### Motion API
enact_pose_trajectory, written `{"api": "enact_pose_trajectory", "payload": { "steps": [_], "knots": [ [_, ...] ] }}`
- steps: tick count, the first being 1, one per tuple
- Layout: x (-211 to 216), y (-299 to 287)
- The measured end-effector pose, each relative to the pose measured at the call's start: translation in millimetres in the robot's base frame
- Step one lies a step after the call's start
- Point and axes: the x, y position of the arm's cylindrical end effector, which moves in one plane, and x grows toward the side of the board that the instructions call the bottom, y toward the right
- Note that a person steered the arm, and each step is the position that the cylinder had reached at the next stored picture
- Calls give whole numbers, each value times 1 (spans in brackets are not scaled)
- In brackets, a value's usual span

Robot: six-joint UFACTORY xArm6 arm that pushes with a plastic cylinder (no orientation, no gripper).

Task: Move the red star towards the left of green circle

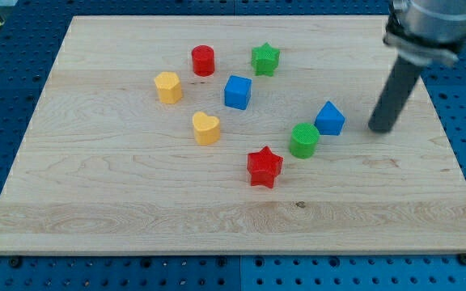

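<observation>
A straight dark rod (392, 95) hangs below a possibly grey metal collar (424, 32).

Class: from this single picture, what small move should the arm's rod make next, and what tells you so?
Probably bring my tip down past the blue block to below the red star. The star sits lower-left of the green circle, so an upward nudge would likely set it alongside.

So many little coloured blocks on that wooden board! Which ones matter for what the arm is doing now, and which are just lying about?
In the job:
- red star block
- green round block
- my tip, at the view's right, touching no block

Lying about:
- blue block beside the green round one
- blue cube
- green star block
- red cylinder
- yellow heart block
- yellow block
</observation>
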Motion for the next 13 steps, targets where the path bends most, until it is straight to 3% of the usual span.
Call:
{"api": "enact_pose_trajectory", "payload": {
  "steps": [1, 2, 3, 6, 13],
  "knots": [
    [52, -43],
    [75, -131],
    [78, -170],
    [78, -141],
    [72, -171]
  ]
}}
